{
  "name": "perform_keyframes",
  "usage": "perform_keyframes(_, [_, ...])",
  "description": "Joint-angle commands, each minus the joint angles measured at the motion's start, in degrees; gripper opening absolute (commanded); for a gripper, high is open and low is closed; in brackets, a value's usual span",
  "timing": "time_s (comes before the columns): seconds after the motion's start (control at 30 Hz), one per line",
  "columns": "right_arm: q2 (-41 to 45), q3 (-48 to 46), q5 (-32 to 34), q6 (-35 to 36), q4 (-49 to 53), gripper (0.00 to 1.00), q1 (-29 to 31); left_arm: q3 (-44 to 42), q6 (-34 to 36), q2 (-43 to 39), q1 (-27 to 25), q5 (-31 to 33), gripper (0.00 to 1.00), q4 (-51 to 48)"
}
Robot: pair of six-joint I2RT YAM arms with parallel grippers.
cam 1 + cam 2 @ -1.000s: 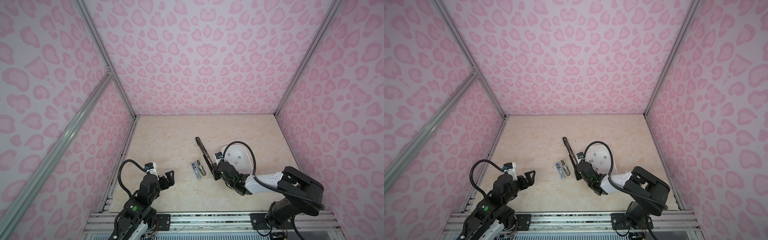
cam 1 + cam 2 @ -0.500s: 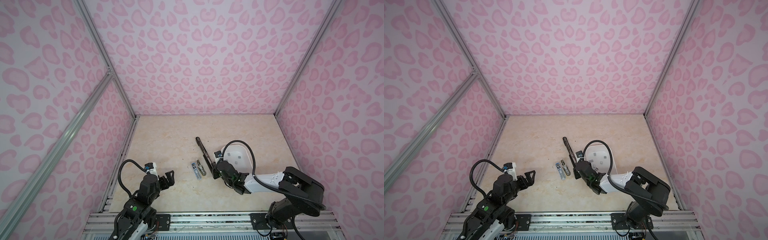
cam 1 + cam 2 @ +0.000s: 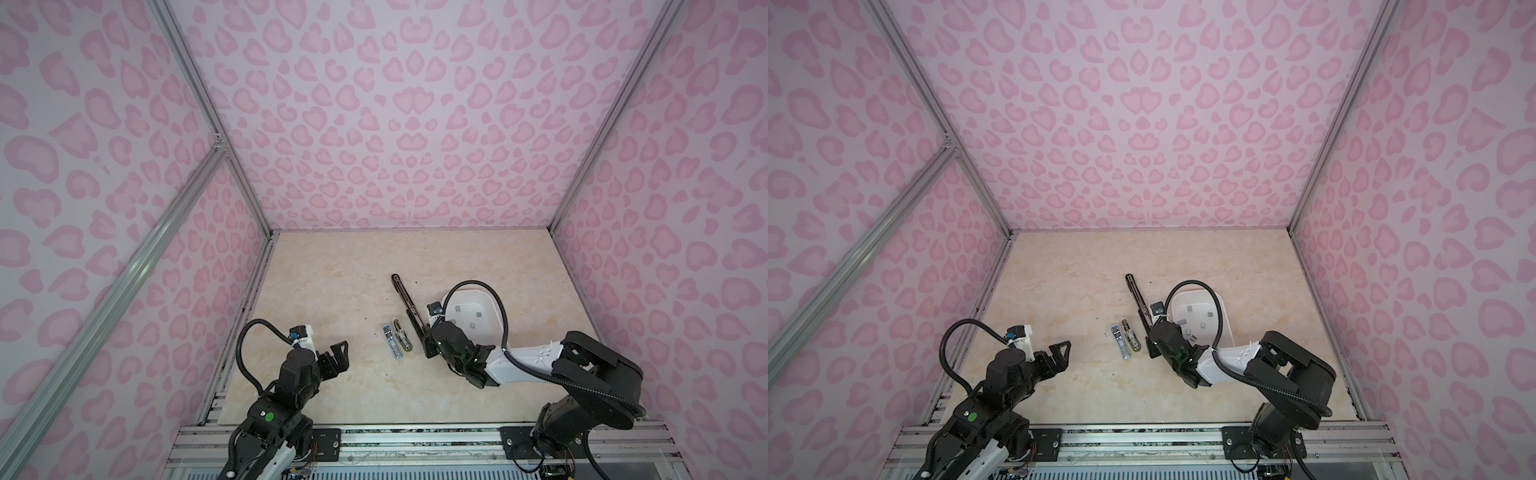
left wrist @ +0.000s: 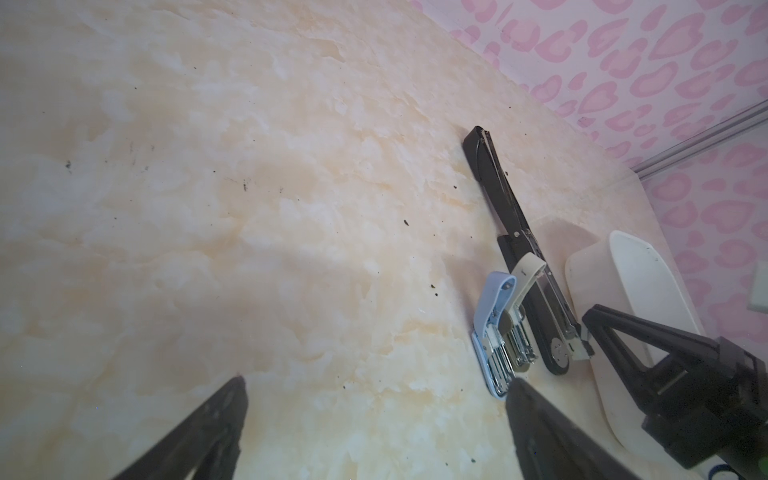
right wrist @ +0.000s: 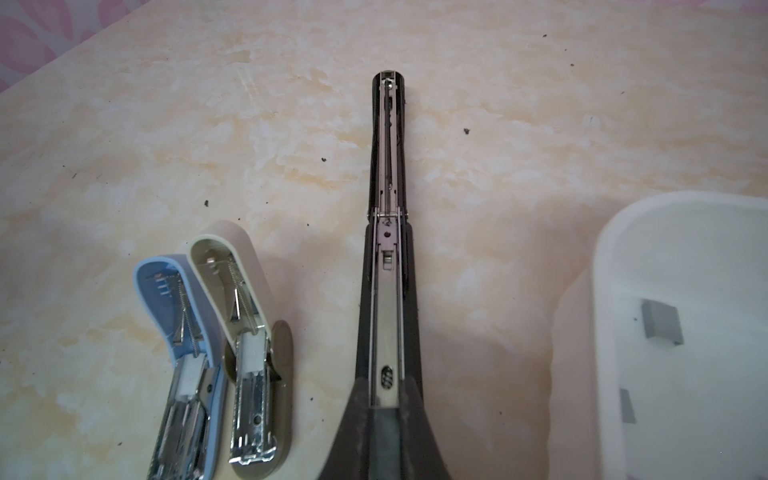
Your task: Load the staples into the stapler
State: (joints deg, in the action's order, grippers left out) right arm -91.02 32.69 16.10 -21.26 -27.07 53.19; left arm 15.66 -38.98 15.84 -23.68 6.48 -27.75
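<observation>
Beige tabletop (image 3: 332, 282) holds the opened black stapler (image 3: 405, 300) beside the tray (image 3: 467, 318), long axis pointing from the right gripper (image 5: 388, 399), pinched on staples (image 4: 581, 352), toward the back wall; left gripper (image 4: 376, 381) gapes wide.

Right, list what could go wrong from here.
1. The staples pinched in the right hand could miss the narrow channel of the black stapler and drop.
2. The left hand is open and away, so the unheld stapler could slide when pushed.
</observation>
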Motion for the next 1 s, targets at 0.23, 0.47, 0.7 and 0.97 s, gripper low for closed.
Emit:
perform_keyframes(0.23, [-0.8, 0.1, 0.3, -0.2, -0.2, 0.10, 0.0, -0.1, -0.1, -0.1, 0.0, 0.6, 0.98, 0.3])
perform_keyframes(0.47, [-0.8, -0.3, 0.3, -0.6, -0.4, 0.09, 0.0, -0.1, -0.1, -0.1, 0.0, 0.6, 0.98, 0.3])
perform_keyframes(0.7, [0.0, -1.1, 0.2, -1.3, 0.6, 0.09, 0.5, -0.1, -0.1, -0.1, 0.0, 0.7, 0.98, 0.3])
perform_keyframes(0.97, [1.5, -1.6, 0.5, -2.3, 3.7, 0.09, 1.1, -0.1, -0.1, -0.1, 0.0, 0.6, 0.98, 0.3])
